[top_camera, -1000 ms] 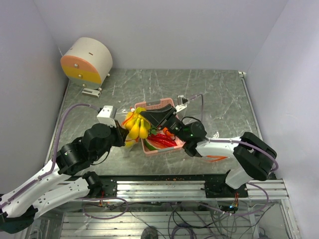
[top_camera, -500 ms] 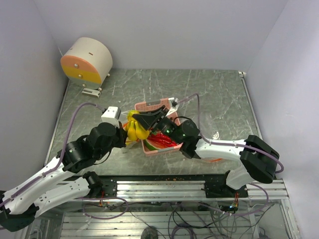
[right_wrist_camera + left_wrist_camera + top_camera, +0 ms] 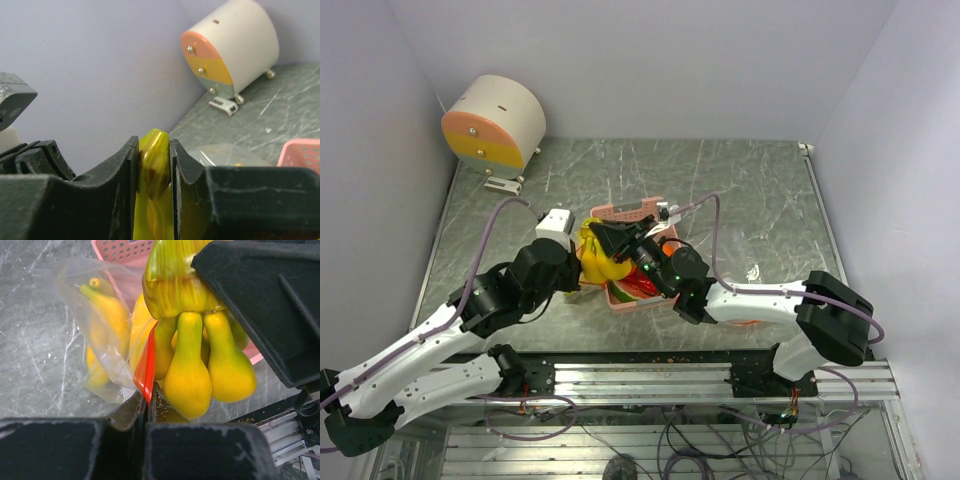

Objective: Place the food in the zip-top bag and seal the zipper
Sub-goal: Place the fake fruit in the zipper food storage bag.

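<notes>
**Top view.** My left claw (image 3: 574, 280) and right claw (image 3: 600, 233) meet at centre frame above the grey marbled table (image 3: 760, 190). The bunch of yellow bananas (image 3: 598, 262) hangs between them, at the left edge of the rigid pink perforated tray (image 3: 638, 209). Long red chili peppers (image 3: 638, 287) lie in the tray. A white drum with an orange face (image 3: 492, 122) stands upper left.

**Left wrist view.** My left claw (image 3: 146, 407), clenched, pinches the orange-red zipper strip (image 3: 146, 371) of the clear floppy plastic bag (image 3: 75, 285) at lower centre. Bananas show through the film at left. The bunch (image 3: 200, 370) hangs just right of the strip.

**Right wrist view.** My right claw (image 3: 153, 170) clamps the bunch's yellow-green stem (image 3: 152, 145) at centre. The bag (image 3: 220, 152) lies lower right, and the drum (image 3: 235, 47) is upper right.
</notes>
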{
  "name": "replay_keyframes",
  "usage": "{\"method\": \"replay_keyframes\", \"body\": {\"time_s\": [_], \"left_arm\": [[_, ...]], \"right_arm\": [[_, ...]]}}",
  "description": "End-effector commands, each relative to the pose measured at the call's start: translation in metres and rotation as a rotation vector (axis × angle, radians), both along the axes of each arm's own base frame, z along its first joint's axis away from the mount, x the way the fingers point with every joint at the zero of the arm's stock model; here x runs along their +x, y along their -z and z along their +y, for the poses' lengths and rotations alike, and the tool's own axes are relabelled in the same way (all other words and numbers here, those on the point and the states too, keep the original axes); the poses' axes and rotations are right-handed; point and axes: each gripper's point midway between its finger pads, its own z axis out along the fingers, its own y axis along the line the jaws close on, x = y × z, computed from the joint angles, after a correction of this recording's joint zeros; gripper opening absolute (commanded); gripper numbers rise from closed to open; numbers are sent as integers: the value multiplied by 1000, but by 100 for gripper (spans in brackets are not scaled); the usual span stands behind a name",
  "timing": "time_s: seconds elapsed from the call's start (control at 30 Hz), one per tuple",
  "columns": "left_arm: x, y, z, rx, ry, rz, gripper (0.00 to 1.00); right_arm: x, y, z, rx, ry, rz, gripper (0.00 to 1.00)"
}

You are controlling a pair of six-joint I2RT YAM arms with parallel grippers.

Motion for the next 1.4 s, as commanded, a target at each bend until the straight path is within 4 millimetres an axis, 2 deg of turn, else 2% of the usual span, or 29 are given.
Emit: {"method": "replay_keyframes", "body": {"time_s": [0.0, 0.23, 0.33, 0.43, 0.5, 0.63, 0.7, 0.83, 1.0, 1.07, 1.23, 1.37], "left_arm": [[8, -71, -21, -172, 40, -127, 7], [23, -114, 8, -144, -120, -208, 7], [24, -129, 6, -183, -117, -232, 7], [22, -135, -4, -232, -80, -237, 7], [21, -129, -9, -245, -62, -226, 7], [18, -101, -12, -225, -59, -170, 7], [16, -87, -12, -229, -64, -148, 7], [15, -77, -5, -245, -96, -145, 7], [21, -62, 5, -208, -171, -132, 7], [24, -54, 5, -196, -192, -119, 7], [27, -36, -2, -183, -195, -87, 7], [27, -35, -4, -188, -187, -84, 7]], "right_arm": [[27, 29, -22, -152, 207, -75, 0], [6, 45, -26, -233, 203, -145, 0], [5, 49, -28, -271, 231, -142, 0], [10, 44, -28, -303, 299, -123, 0], [13, 42, -26, -327, 330, -101, 0], [16, 28, -23, -319, 343, -71, 2], [16, 23, -21, -340, 340, -70, 12], [8, 24, -15, -378, 273, -72, 32], [-3, 29, -10, -461, 183, -41, 48], [-6, 26, -14, -478, 171, -33, 54], [-16, 18, -29, -480, 150, -14, 63], [-22, 8, -48, -463, 155, -16, 65]]}}
